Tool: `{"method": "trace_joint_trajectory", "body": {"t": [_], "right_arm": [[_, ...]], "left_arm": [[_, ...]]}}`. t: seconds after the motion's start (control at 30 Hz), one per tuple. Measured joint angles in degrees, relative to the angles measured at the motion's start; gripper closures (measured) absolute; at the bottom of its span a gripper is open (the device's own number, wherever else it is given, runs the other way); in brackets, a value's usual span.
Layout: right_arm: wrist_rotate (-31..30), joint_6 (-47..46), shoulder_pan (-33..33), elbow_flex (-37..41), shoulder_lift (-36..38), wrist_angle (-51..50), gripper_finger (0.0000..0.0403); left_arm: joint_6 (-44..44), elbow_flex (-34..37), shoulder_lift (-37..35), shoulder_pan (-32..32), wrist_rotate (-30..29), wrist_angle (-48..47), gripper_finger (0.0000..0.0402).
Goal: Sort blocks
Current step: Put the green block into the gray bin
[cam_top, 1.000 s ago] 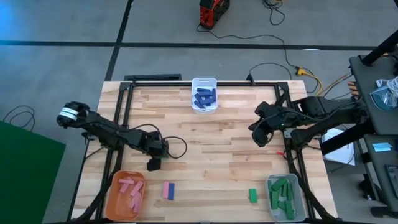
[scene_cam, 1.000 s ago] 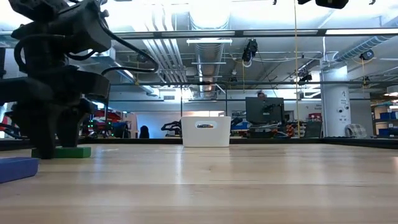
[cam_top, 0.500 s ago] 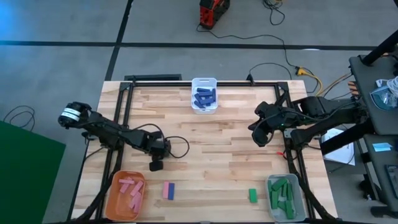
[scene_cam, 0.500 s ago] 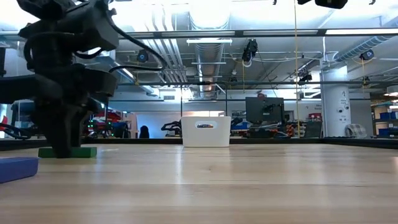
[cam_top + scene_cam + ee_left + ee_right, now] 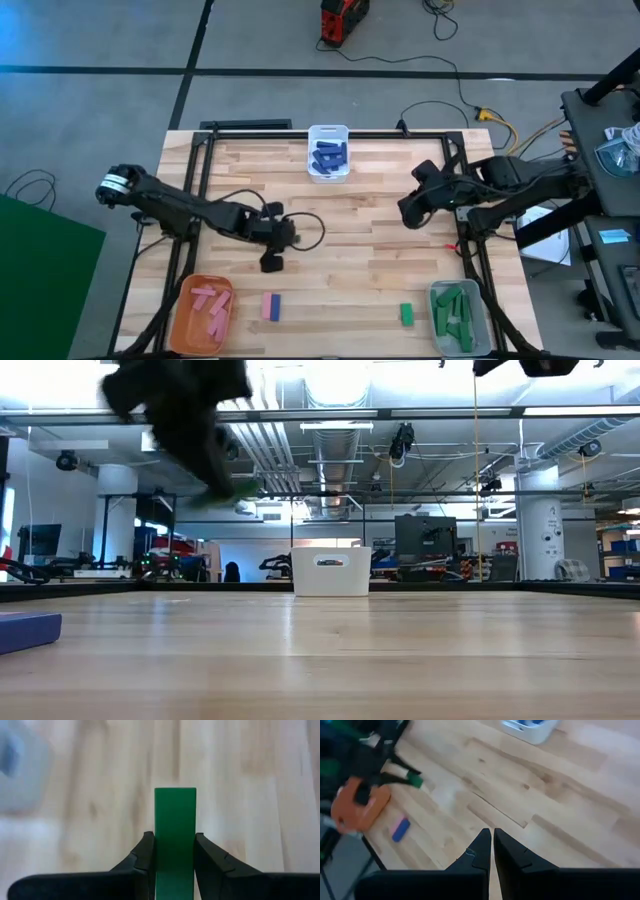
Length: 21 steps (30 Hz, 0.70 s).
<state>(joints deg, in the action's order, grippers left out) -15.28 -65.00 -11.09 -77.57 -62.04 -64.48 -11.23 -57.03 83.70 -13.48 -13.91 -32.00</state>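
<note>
My left gripper (image 5: 272, 263) is shut on a green block (image 5: 175, 815) and hangs over the table's near left middle; the low view shows it, blurred, well above the table (image 5: 330, 650). A pink block (image 5: 267, 306) and a blue block (image 5: 275, 306) lie side by side on the table near the front edge. Another green block (image 5: 406, 314) lies left of the grey bin (image 5: 441, 290). My right gripper (image 5: 408, 212) waits shut and holding nothing over the right side. My left gripper pinches the green block by its two long sides (image 5: 161, 840) between its two fingers. The fingers lie along the block, whose free end (image 5: 175, 792) sticks out past the fingertips. The block is lifted clear of the table.
The orange bin (image 5: 186, 300) with pink blocks stands at the near left corner. The white bin (image 5: 328, 131) with blue blocks is at the far middle. The grey bin with green blocks is at the near right corner. Bare wood lies between the arms.
My left gripper has gone up and toward the table's right edge. It has lifted the green block, which lay on the table under it a second ago, clear of the wood.
</note>
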Motion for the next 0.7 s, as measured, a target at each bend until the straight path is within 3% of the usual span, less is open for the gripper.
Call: {"method": "trace_joint_trajectory", "body": {"t": [0.2,0.53,0.7], "right_arm": [[-0.2,-4.8,0.0,0.4,-3.9,1.5,0.039],[-1.2,-4.0,0.7,0.4,-9.7,13.1,0.0388],[-1.3,-4.7,1.0,0.5,-11.0,13.4,0.0348]], "left_arm": [[5.1,-9.0,1.7,1.8,-5.1,-0.3,0.0332],[10.6,-22.6,10.6,3.5,-6.8,-0.1,0.0332],[11.1,-27.9,15.4,3.5,-7.0,-0.2,0.0332]]}}
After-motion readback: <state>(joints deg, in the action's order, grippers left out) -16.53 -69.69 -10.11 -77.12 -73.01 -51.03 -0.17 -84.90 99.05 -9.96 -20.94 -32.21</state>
